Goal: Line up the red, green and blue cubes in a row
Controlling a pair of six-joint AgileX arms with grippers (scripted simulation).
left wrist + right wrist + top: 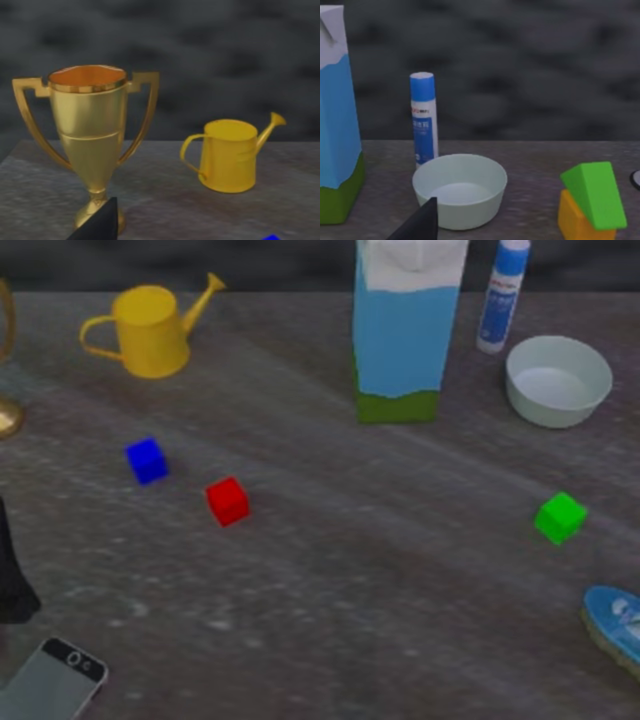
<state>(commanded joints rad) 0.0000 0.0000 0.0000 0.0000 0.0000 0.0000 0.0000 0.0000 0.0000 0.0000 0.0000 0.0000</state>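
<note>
Standing over the table, I see the 3 cubes nowhere near a row yet. The blue cube [146, 460] and the red cube [227, 500] lie near each other on the left half, apart, while the green cube [560, 517] sits alone well over on the right.

Neither gripper shows its fingers. The left arm [14, 575] is only a dark shape at the left edge of the top view, and each wrist view catches 1 dark tip and nothing more, so I cannot tell how far either pincer is open or whether it holds anything. Nothing seems to be in hand.

The risks, as I judge them, come from the clutter. A reach for the green cube passes near the white bowl [558, 380] and the blue brush [617, 625]; a careless sweep could knock the cube further off. On the left, the yellow watering can [150, 330] and the gold trophy [90, 140] stand close enough to catch an elbow. Red and blue are also turned at slightly different angles, so a skewed grip could leave a crooked row.
</note>
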